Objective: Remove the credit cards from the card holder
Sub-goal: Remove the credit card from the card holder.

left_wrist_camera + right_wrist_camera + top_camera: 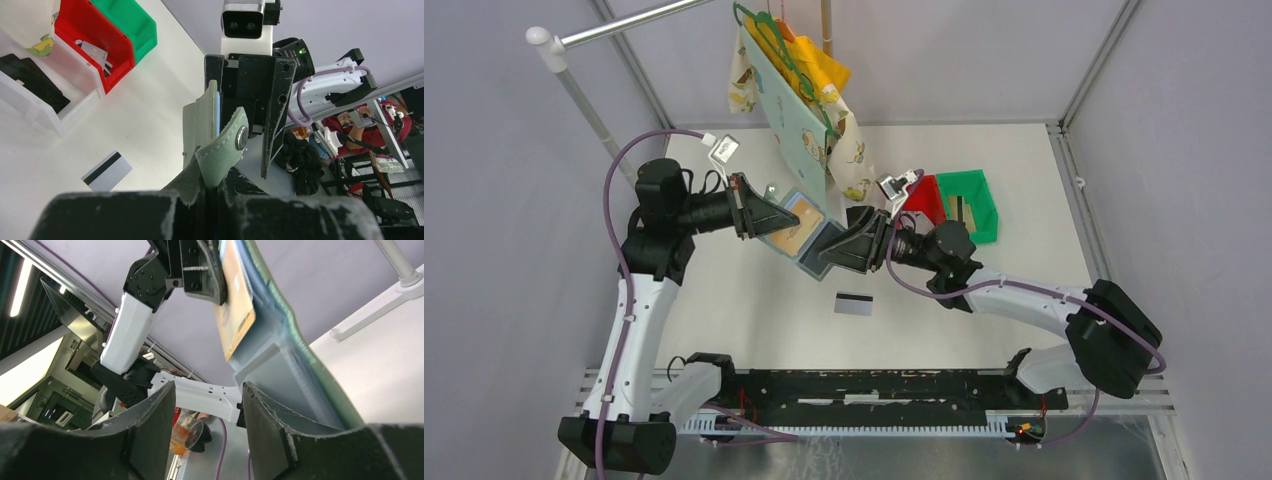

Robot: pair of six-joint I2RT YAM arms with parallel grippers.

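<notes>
**Top external view.** The card holder (822,246) hangs opened above the table (754,320), between the two arms. The left gripper (762,216) is clamped narrow on its left half, where the tan-gold card (795,230) shows in its pocket. The right gripper (849,248) meets the darker right half. The pale card (853,304) lies flat on the table, well apart from the holder — one of the two is already out. A red bin (924,197) and a green bin (972,205) stand beyond the right arm.

**Left wrist view.** The left fingers (125,215) close on the grey-green flap just below the snap tab (226,148). The right gripper faces them with jaws apart, one finger alongside the holder's free edge.

**Right wrist view.** The right fingers (145,435) stand moderately wide with only background in the gap — nothing is held. The shiny pocket wall runs beside the outer finger. Above, a left finger (205,270) presses on the upper part of the tan-gold card.

**Hazards (judgement).**
- That pad may pin the card, so a pull by the right gripper could drag the whole holder out of the left grip rather than free the card.
- The soft holder may fold away from closing jaws, giving a miss or a grasp on the pocket instead of the card.
- A card freed at this height could drop and slide.
- The grippers are very close together and could collide.
</notes>
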